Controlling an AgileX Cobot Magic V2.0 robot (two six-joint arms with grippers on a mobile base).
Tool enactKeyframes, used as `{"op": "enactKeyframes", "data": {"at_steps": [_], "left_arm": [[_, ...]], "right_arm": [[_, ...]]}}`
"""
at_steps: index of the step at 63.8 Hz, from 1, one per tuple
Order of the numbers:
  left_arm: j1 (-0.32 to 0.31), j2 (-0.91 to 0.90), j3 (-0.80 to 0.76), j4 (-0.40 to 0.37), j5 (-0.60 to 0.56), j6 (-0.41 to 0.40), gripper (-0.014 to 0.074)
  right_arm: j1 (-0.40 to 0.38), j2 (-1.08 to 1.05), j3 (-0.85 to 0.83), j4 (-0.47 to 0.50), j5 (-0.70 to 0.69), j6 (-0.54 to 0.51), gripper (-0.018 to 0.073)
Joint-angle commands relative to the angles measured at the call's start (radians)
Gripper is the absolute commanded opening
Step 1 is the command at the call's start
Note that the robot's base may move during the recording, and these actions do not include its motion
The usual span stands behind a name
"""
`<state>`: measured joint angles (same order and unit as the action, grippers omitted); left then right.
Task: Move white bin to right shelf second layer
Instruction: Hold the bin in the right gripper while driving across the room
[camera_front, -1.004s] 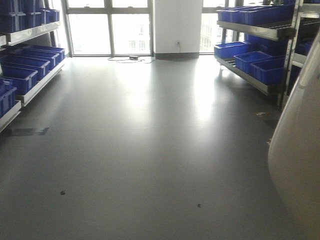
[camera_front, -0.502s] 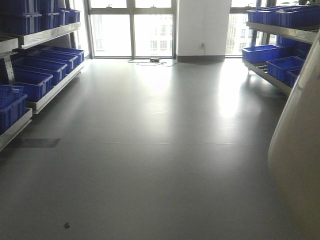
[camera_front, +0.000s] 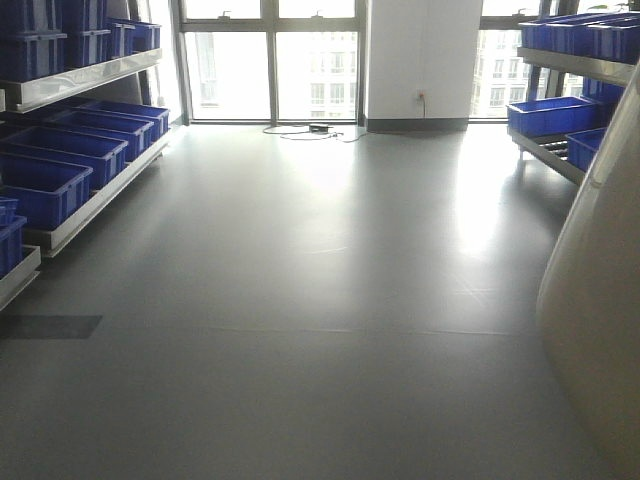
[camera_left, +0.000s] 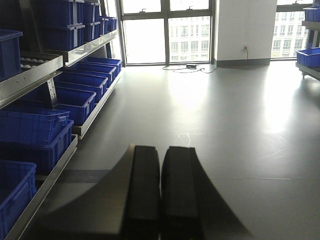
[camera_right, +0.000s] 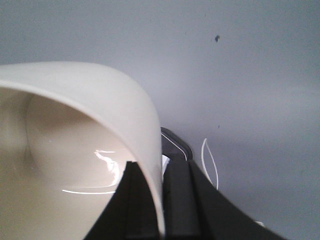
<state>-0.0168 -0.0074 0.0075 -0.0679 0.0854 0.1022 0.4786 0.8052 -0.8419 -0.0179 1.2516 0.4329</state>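
The white bin (camera_right: 95, 105) is being pinched by its rim wall between the fingers of the right gripper (camera_right: 161, 175), one inside the mouth and one outside, above the floor (camera_right: 240, 75) on the robot's right. The left gripper (camera_left: 160, 160) is being held closed on nothing. The right shelf (camera_front: 585, 65) is being shown ahead-right, well apart; the right arm is judged nearer.

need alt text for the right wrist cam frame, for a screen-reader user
The right gripper pinches the rim of the white bin, one black finger inside the wall and one outside; the glossy tub's open mouth fills the left half of the view. Behind is grey floor with a dark speck and a thin white cable loop.
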Motion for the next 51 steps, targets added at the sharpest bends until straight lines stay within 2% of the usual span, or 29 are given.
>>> {"op": "enactKeyframes", "data": {"at_steps": [1, 51], "left_arm": [[-0.004, -0.015, 0.037, -0.006, -0.085, -0.003, 0.0085], [-0.004, -0.015, 0.037, -0.006, -0.085, -0.003, 0.0085]], "right_arm": [[-0.005, -0.004, -0.027, -0.002, -0.005, 0.000, 0.0059], [-0.005, -0.002, -0.027, -0.002, -0.006, -0.001, 0.0059]]}}
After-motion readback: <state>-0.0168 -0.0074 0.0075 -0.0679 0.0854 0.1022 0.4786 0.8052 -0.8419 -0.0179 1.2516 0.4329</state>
